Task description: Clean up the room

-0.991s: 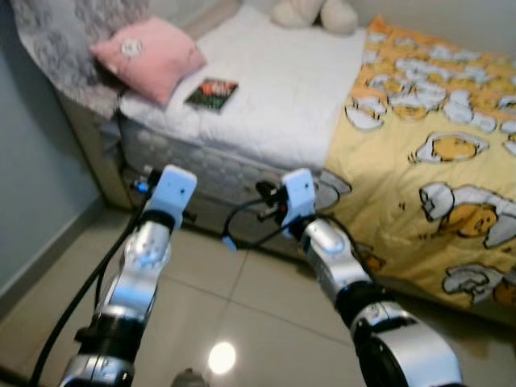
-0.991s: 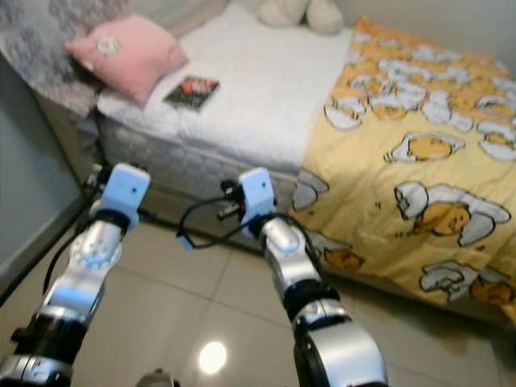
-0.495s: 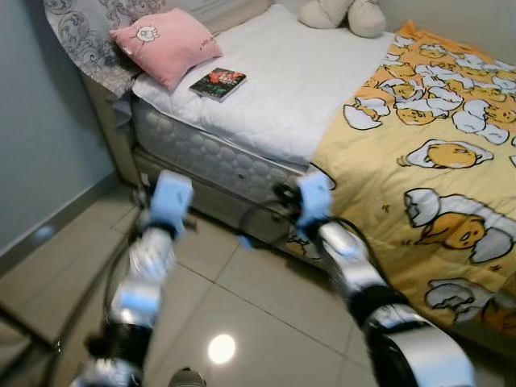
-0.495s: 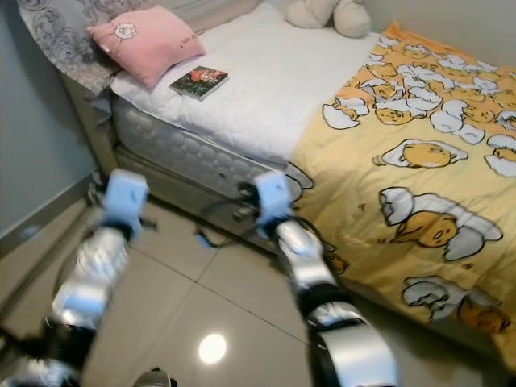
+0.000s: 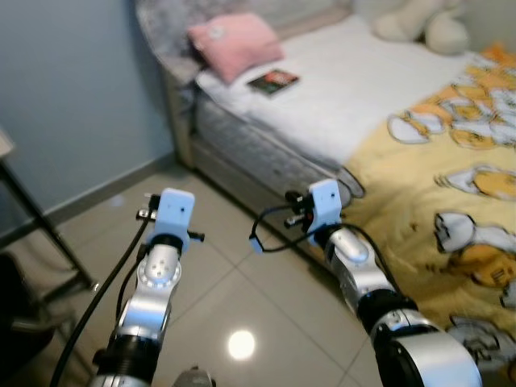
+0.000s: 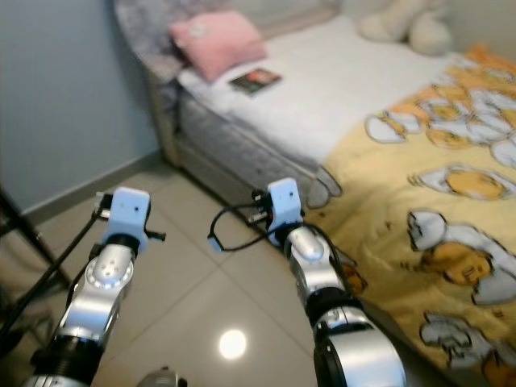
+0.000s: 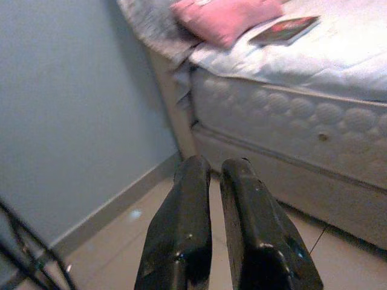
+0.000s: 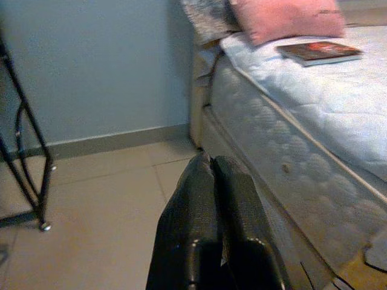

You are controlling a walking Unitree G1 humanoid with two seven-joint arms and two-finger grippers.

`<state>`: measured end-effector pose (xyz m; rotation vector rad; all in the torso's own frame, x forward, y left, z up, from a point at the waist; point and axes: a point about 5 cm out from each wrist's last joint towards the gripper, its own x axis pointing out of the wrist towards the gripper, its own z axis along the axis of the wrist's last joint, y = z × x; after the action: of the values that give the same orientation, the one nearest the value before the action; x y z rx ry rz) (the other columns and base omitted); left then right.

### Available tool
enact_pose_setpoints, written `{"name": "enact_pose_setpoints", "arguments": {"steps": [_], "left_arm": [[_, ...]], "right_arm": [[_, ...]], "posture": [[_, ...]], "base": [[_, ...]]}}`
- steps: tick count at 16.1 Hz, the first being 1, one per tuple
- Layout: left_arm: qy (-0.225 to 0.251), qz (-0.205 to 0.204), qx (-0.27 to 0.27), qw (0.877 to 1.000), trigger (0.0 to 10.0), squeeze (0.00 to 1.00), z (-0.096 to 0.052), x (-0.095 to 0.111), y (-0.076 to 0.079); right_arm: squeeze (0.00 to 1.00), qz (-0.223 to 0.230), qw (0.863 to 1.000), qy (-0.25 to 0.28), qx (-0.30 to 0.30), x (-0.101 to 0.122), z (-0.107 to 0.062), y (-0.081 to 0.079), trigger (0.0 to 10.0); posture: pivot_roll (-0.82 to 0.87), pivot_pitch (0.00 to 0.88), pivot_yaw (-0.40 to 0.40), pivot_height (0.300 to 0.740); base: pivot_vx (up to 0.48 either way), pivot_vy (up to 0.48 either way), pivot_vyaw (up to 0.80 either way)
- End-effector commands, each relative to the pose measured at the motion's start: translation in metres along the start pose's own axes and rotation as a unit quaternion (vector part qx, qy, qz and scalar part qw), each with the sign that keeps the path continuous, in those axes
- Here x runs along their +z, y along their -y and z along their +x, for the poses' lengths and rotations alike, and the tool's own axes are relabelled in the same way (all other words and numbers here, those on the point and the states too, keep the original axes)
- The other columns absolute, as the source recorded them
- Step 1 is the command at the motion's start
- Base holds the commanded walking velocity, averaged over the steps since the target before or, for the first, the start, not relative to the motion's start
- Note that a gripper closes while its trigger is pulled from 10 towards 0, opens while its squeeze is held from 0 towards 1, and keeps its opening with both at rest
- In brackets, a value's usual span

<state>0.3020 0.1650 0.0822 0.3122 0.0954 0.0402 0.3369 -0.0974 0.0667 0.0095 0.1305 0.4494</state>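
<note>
Room: a bedroom with a blue-grey wall (image 5: 72,89) and a glossy beige tiled floor (image 5: 234,282); a ceiling light reflects in one tile.
Bed: the bed (image 5: 322,121) runs along the right side, its quilted white mattress bare at the head end.
Blanket: a yellow blanket (image 5: 459,161) with a cartoon print covers the near half and drapes over the edge toward the floor.
Pillow: a pink pillow (image 5: 234,44) leans at the head of the bed against a grey patterned headboard cover (image 5: 165,24).
Book: a dark-covered book (image 5: 272,81) lies flat on the white sheet just beside the pillow, near the mattress edge.
Plush toy: a cream plush toy (image 5: 419,24) sits on the far side of the bed by the wall.
Stand: thin black metal legs of some stand (image 5: 40,234) rise by the wall on the left.
Left gripper: the left gripper (image 7: 214,181) hangs over the tiles, pointing toward the bed corner, fingers nearly together with a thin gap, grasping nothing.
Right gripper: the right gripper (image 8: 211,166) is held low above the floor near the bed's side, fingers pressed closed and empty, well short of the book.
</note>
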Motion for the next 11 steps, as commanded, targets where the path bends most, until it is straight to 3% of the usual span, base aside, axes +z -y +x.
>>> {"name": "enact_pose_setpoints", "arguments": {"steps": [1,4,8,11], "left_arm": [[0.004,0.018,0.005,1.000,10.0,0.00,0.0024,0.0038,-0.0018],[0.000,0.044,-0.013,0.999,10.0,0.00,0.0014,0.0026,0.0014],[-0.005,0.048,-0.013,0.999,10.0,0.00,0.0031,0.0018,-0.0016],[-0.018,0.006,0.004,1.000,10.0,0.00,0.0001,-0.0037,-0.0044]], "right_arm": [[0.00,0.006,1.000,0.007,-0.003,0.0082,0.0055,-0.0006,10.0],[0.00,0.005,1.000,0.011,0.010,0.0086,0.0059,-0.0045,10.0],[0.00,0.008,1.000,0.013,0.015,0.0060,0.0045,-0.0073,10.0],[0.00,0.018,1.000,0.008,0.014,0.0056,0.0046,-0.0055,10.0]], "posture": [[0.13,0.008,-0.098,0.740],[0.13,0.011,-0.092,0.740],[0.13,0.011,-0.087,0.740],[0.13,0.009,-0.083,0.740]], "base": [[0.480,0.000,0.00],[0.472,0.000,0.00],[0.469,0.000,0.70],[0.465,0.000,0.65]]}}
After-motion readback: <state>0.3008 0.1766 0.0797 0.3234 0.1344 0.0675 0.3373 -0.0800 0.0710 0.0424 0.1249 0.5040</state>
